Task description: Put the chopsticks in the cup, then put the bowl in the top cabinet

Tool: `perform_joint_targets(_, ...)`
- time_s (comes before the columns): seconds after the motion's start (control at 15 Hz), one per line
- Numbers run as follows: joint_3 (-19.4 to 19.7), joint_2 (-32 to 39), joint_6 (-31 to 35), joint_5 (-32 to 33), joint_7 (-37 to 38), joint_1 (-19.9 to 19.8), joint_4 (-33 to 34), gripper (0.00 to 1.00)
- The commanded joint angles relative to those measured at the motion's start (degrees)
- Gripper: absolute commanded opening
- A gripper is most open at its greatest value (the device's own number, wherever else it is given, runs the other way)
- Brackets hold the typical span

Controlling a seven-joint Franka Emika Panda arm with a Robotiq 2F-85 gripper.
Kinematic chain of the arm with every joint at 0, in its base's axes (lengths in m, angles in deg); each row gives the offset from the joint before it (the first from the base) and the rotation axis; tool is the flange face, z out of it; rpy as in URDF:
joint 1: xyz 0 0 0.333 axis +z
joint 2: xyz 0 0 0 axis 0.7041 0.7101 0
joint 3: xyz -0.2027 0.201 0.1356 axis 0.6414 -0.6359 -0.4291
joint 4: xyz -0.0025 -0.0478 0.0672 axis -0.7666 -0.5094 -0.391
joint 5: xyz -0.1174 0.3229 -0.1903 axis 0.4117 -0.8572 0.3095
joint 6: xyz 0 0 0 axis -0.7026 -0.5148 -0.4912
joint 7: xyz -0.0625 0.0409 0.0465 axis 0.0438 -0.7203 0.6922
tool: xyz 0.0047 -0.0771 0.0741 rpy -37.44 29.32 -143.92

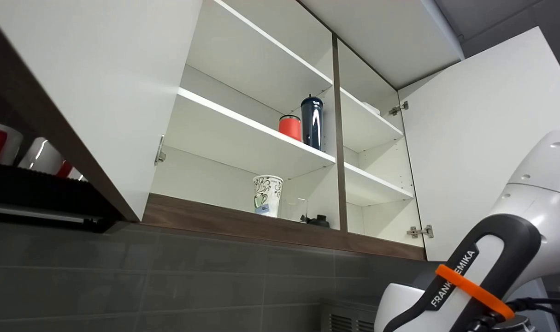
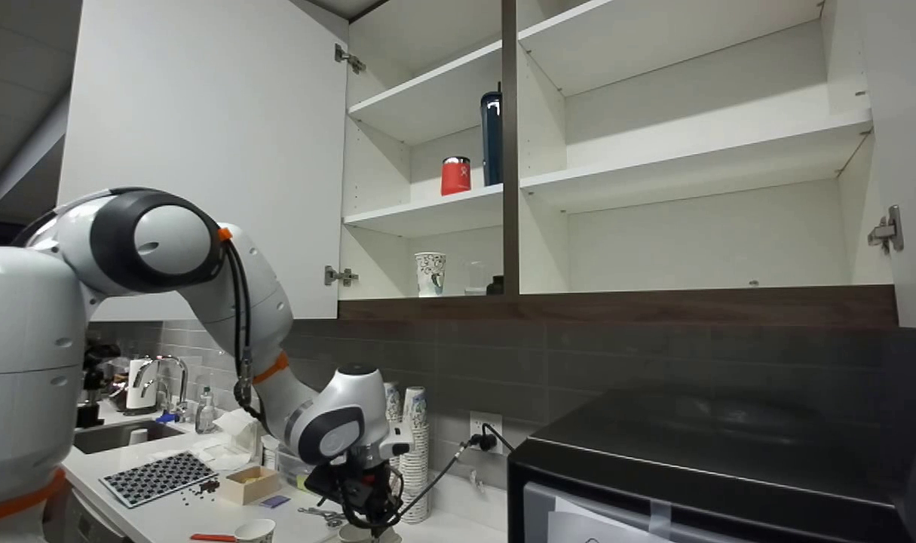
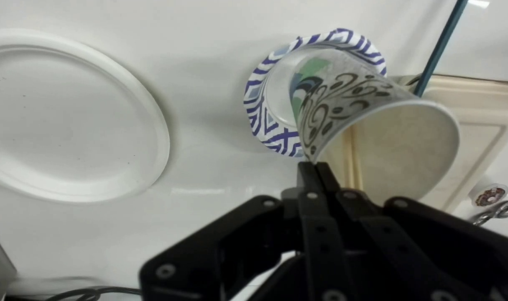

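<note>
Black fingers (image 3: 307, 179) pinch the rim of a brown-swirled white paper cup (image 3: 354, 104), wrist-view two o'clock; purple-patterned white paper bowl (image 3: 256, 94) at twelve. Chopsticks indiscernible. Likely step one; next, steady the cup.

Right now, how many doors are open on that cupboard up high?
2: the left door, open on the side with the red cup, and the right door, open at the opposite end of the top cabinet. Others could be out of view.
</note>
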Motion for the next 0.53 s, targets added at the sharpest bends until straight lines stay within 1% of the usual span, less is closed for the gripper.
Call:
perform_joint_targets(0.0,-1.2,6.3,3.8,0.8,1.4,-0.3,3.3,0.01)
perform_joint_targets(0.07,-0.8,7.7,5.4,-0.8,0.1,0.3,3.9,0.01)
perform_joint_targets(0.13,-1.1,9.3,7.2,-1.0,0.3,0.4,4.5,0.01)
perform_joint_targets(0.2,-1.1,10.7,9.2,-0.5,0.7,0.5,4.9,0.01)
perform_joint_targets(0.47,-0.8,16.2,12.9,0.1,1.2,0.7,7.4,0.01)
